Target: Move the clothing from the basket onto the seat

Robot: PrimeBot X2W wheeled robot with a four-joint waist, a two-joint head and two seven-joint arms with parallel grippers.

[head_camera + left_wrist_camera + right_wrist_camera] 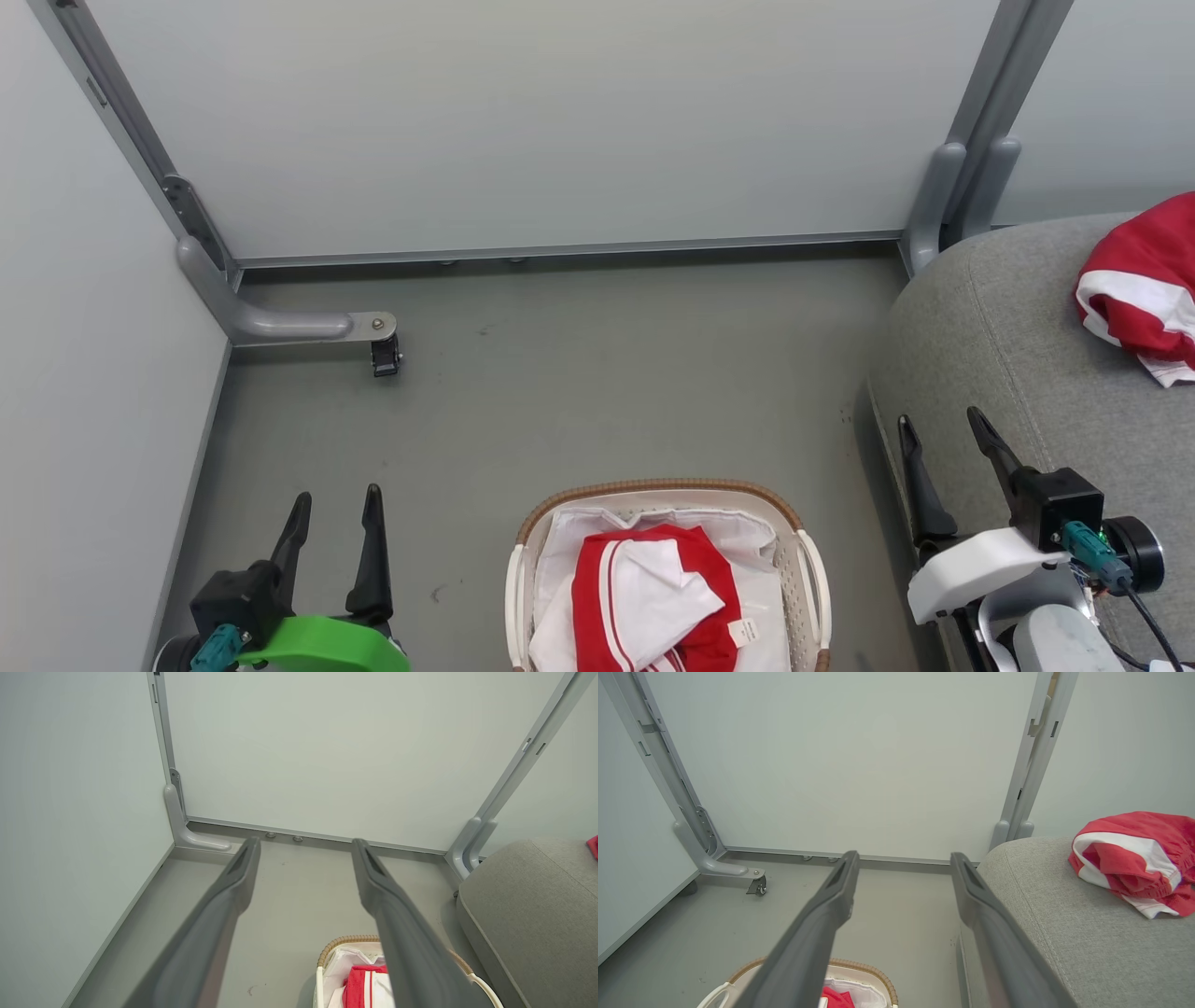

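One red and white garment (653,597) lies crumpled in the white basket (810,569) at the bottom centre, on a white sheet lining. A second red garment (1144,285) rests on the grey seat (999,327) at the right, also visible in the right wrist view (1134,858). My left gripper (334,509) stands open over the floor, left of the basket, holding nothing. My right gripper (938,425) is open at the seat's front edge, right of the basket, also empty. The basket rim (348,941) and the garment (364,984) show in the left wrist view.
Pale partition walls close in the back and left. A grey bracket foot with a small caster (385,355) juts onto the grey floor at the left. A grey upright post (962,187) stands by the seat's back corner.
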